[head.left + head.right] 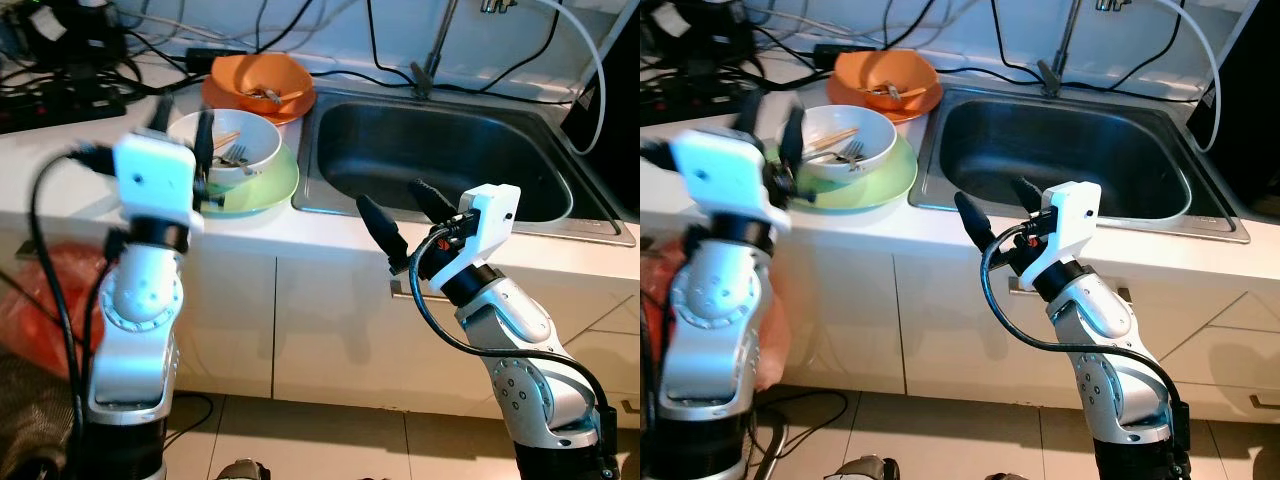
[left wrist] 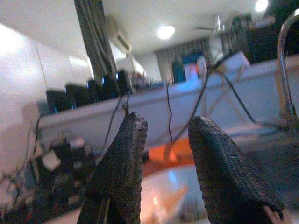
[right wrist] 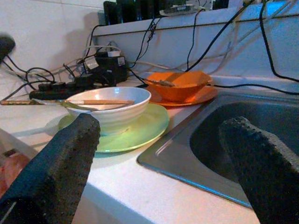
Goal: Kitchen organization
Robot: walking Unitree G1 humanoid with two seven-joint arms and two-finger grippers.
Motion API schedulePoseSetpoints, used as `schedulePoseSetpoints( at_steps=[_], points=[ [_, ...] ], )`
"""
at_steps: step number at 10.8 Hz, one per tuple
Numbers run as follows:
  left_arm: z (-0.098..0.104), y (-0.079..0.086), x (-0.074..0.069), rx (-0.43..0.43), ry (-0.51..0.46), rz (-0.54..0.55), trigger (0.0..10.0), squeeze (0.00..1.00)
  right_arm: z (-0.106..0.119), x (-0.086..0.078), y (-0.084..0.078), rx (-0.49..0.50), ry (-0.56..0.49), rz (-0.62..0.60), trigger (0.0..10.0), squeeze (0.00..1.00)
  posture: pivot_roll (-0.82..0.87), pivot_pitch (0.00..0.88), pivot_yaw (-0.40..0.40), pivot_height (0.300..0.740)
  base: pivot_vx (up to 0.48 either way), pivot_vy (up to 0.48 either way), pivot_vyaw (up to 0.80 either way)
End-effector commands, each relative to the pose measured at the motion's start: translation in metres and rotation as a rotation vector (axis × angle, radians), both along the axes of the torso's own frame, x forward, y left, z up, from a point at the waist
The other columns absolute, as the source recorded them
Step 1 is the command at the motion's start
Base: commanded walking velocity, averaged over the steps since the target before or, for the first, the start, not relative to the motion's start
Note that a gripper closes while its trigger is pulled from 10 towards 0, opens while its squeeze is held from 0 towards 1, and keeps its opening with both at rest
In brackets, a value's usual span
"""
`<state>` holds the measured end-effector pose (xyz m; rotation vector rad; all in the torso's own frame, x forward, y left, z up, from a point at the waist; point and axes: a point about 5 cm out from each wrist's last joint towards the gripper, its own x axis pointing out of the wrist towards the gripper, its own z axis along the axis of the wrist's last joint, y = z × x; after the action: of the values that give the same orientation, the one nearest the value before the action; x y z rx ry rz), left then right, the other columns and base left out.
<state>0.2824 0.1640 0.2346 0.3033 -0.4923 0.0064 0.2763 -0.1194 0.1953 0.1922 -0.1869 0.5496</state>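
Note:
A white bowl [image 1: 240, 148] with chopsticks and a fork in it stands on a green plate [image 1: 275, 185] on the white counter, left of the sink [image 1: 450, 150]. Behind it an orange bowl [image 1: 255, 78] with utensils rests on an orange plate. My left gripper [image 1: 183, 125] is raised at the counter's front, just left of the white bowl, open and holding nothing. My right gripper [image 1: 405, 213] hovers in front of the sink's near rim, wide open and empty. In the right wrist view the white bowl [image 3: 112, 106] and green plate [image 3: 145, 128] lie ahead beside the sink [image 3: 219, 135].
Black power strips and tangled cables [image 1: 70, 85] crowd the counter's back left. A faucet [image 1: 432, 55] rises behind the sink. White cabinet doors [image 1: 330, 330] run below the counter, and a red bag [image 1: 50, 290] sits low on the left.

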Motion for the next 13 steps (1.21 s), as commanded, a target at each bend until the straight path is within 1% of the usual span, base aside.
schedulePoseSetpoints(
  at_steps=[1,3,4,5,6,10,12,13],
  points=[
    [-0.008,0.0,0.002,-0.013,0.031,-0.004,10.0,0.0,0.001,0.001,-0.003,-0.013,-0.013,-0.032,10.0,0.0,0.08,0.085,-0.066,0.74,0.0,0.0,0.0],
    [-0.024,0.002,0.003,-0.028,0.089,0.002,10.0,0.0,-0.001,0.001,-0.002,-0.012,-0.007,-0.041,10.0,0.0,0.08,0.084,-0.066,0.74,0.0,0.0,0.0],
    [-0.038,0.005,0.005,-0.032,0.132,0.017,10.0,0.0,-0.002,0.002,-0.002,-0.014,-0.005,-0.052,10.0,0.0,0.08,0.081,-0.067,0.74,0.0,0.0,0.0],
    [-0.047,0.007,0.006,-0.042,0.162,0.028,10.0,0.0,-0.003,0.003,-0.002,-0.016,-0.003,-0.066,10.0,0.0,0.08,0.082,-0.068,0.74,0.0,0.0,0.0],
    [-0.052,0.009,0.008,-0.063,0.177,0.043,10.0,0.0,-0.005,0.004,-0.002,-0.021,0.001,-0.081,10.0,0.0,0.07,0.081,-0.068,0.74,0.0,0.0,0.0],
    [-0.051,0.013,0.013,-0.084,0.169,0.061,10.0,0.0,-0.007,0.005,-0.002,-0.023,-0.007,-0.106,10.0,0.0,0.07,0.086,-0.068,0.74,0.0,0.0,0.0],
    [-0.044,0.007,0.014,-0.076,0.142,0.036,10.0,0.0,-0.002,0.006,-0.004,-0.021,-0.034,-0.132,10.0,0.0,0.07,0.084,-0.07,0.74,0.0,0.0,0.0],
    [-0.038,0.004,0.013,-0.07,0.117,0.02,10.0,0.0,0.001,0.006,-0.004,-0.022,-0.047,-0.137,10.0,0.0,0.07,0.087,-0.072,0.74,0.255,0.0,0.0]
  ],
)
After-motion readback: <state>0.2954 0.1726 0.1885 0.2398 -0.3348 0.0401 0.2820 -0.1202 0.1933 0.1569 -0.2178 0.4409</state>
